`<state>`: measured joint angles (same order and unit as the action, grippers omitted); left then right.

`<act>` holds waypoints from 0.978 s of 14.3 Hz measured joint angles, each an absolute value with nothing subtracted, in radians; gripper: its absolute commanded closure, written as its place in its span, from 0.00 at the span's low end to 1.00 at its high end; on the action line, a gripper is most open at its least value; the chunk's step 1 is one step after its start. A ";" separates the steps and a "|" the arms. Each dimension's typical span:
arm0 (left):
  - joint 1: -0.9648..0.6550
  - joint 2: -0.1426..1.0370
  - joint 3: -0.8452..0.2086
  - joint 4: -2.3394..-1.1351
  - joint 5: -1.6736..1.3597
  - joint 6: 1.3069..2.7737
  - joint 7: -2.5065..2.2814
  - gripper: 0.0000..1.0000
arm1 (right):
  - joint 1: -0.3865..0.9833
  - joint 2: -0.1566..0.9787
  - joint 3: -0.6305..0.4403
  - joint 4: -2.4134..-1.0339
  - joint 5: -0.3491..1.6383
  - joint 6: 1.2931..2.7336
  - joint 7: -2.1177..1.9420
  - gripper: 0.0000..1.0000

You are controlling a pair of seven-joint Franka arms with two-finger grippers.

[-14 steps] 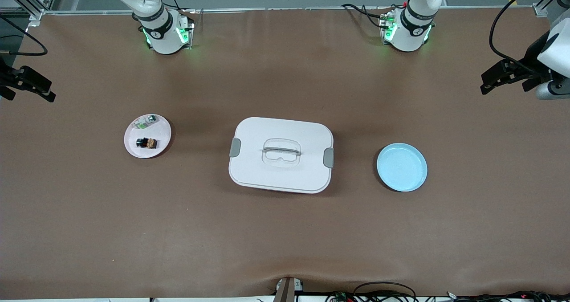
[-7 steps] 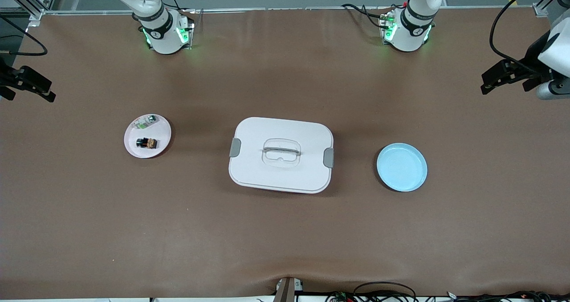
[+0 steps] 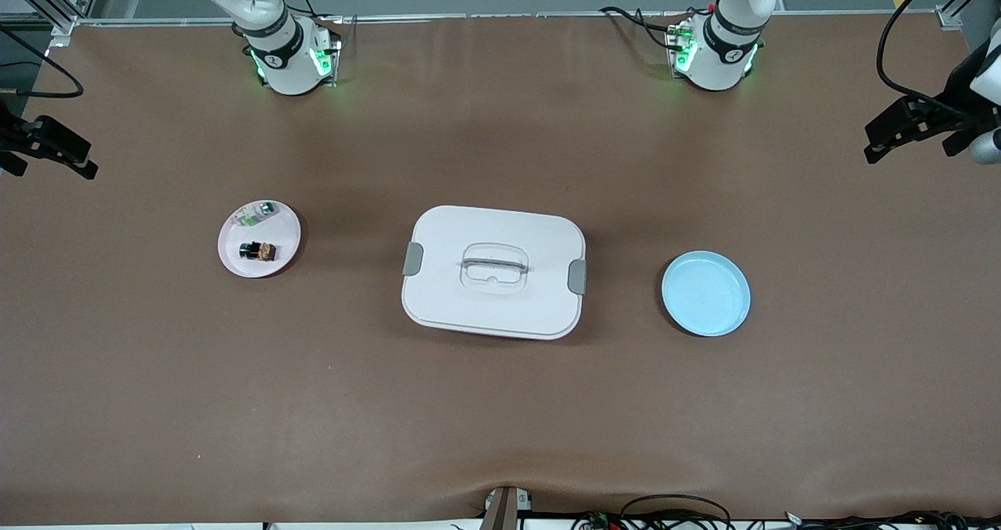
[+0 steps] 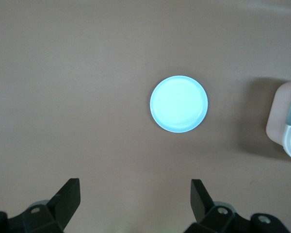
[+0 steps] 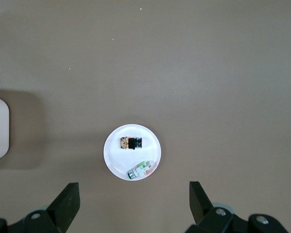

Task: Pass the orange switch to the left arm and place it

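Orange switch (image 3: 258, 251) is lying on the pink plate (image 3: 285, 242) toward the right arm's end of the table, long axis running along the table toward the box (image 3: 493, 272), brass end facing it. Left gripper (image 4: 136, 200) and right gripper (image 5: 134, 201) are hanging wide open, holding nothing, fingertips in view. Any lettering is illegible.

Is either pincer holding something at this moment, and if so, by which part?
Nothing is held. The left pincer and the right pincer are both open and empty; the tiny black-and-orange switch lies on the round pink plate.
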<state>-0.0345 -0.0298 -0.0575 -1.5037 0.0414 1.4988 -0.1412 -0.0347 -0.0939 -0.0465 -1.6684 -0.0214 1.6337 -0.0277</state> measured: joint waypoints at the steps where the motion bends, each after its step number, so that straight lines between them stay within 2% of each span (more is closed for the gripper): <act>1: -0.037 -0.029 -0.058 -1.504 0.037 1.499 -0.144 0.00 | -0.034 -0.094 -0.045 -1.668 -0.021 1.634 -0.028 0.00; 14: -0.026 -0.015 -0.050 -1.479 0.014 1.499 -0.146 0.00 | -0.028 -0.093 -0.041 -1.668 -0.021 1.615 -0.048 0.00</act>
